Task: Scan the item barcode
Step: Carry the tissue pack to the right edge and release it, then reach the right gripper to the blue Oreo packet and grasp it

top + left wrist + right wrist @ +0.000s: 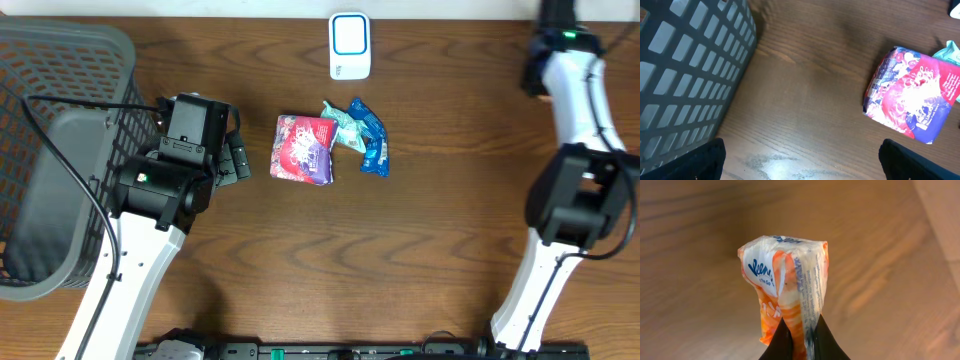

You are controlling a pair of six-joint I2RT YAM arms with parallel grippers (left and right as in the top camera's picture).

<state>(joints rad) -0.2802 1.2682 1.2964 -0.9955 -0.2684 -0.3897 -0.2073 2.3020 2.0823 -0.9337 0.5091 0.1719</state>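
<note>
In the right wrist view my right gripper (802,330) is shut on an orange and white Kleenex tissue pack (787,280), held upright above the wooden table. In the overhead view that arm's wrist (560,45) sits at the far right top edge, and its fingers and the pack are hidden there. A white and blue scanner (350,45) lies at the back middle of the table. My left gripper (802,165) stands open and empty, high over bare wood, left of a red and purple packet (912,95).
A grey mesh basket (60,150) fills the left side, its wall (690,75) close to my left gripper. The red packet (303,150), a teal packet (342,125) and a blue packet (370,140) lie together mid-table.
</note>
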